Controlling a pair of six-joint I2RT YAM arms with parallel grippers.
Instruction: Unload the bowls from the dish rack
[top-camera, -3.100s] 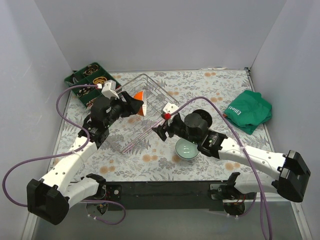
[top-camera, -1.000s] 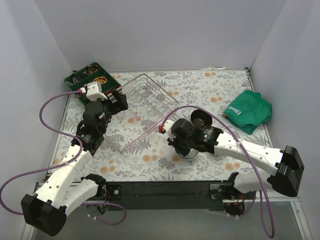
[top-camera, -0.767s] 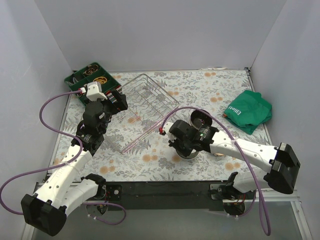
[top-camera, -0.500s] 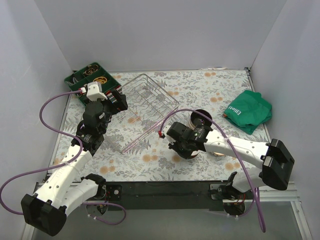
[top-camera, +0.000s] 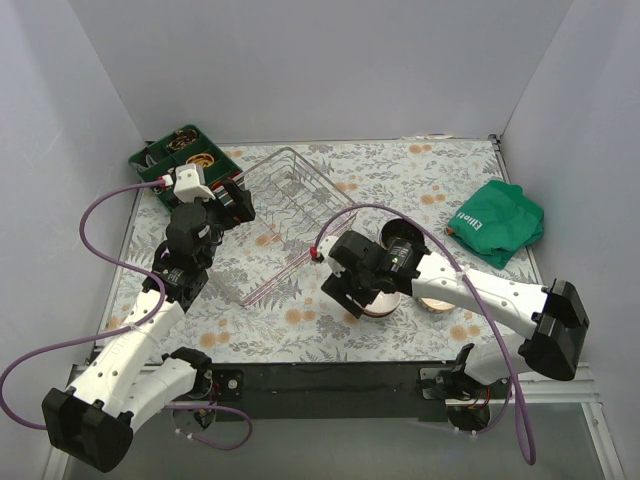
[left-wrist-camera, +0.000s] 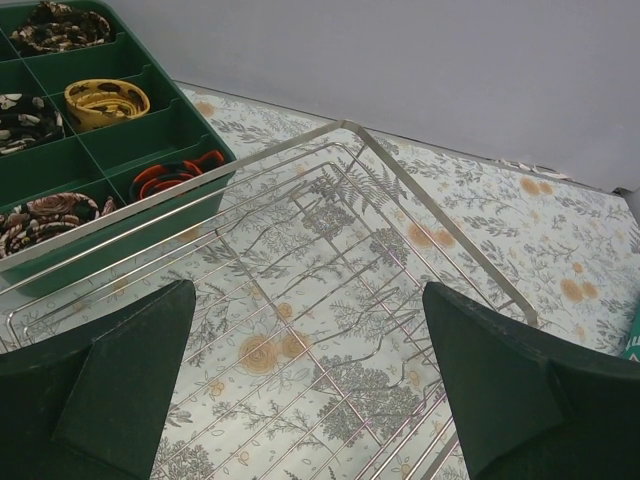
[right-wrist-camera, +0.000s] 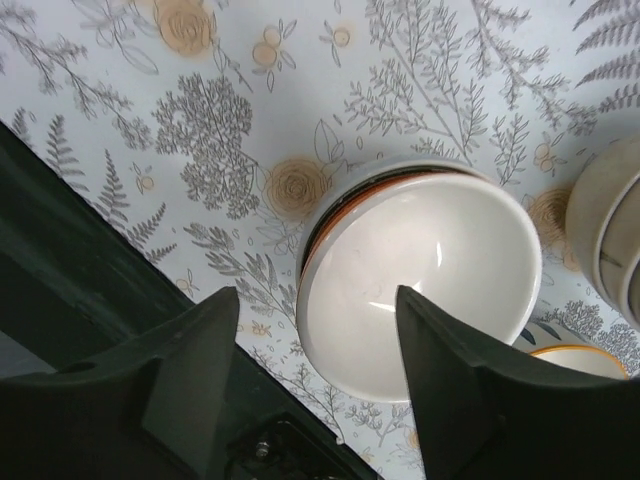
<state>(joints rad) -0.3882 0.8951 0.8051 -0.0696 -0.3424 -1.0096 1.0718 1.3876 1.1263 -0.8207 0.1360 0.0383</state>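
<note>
Dish rack (top-camera: 293, 200) sits on the bench (top-camera: 400, 170) left of centre, just in front of the green tray (top-camera: 180, 152). We see the left pincer (left-wrist-camera: 310, 385) over the rack's wire floor, spread wide and holding nothing. The right pincer (right-wrist-camera: 320, 360) is also wide, above the white bowl (right-wrist-camera: 420, 285), which tops a nested stack on the bench right of the rack. Beige bowls (right-wrist-camera: 608, 250) stand just beside it.

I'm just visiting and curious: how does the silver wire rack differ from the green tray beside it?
The rack is open silver wire, the flowered cloth showing through; the green tray is solid, split into compartments. The rack looks larger than the tray. The rack holds nothing visible; the tray holds small items. Both are rectangular, side by side.
</note>
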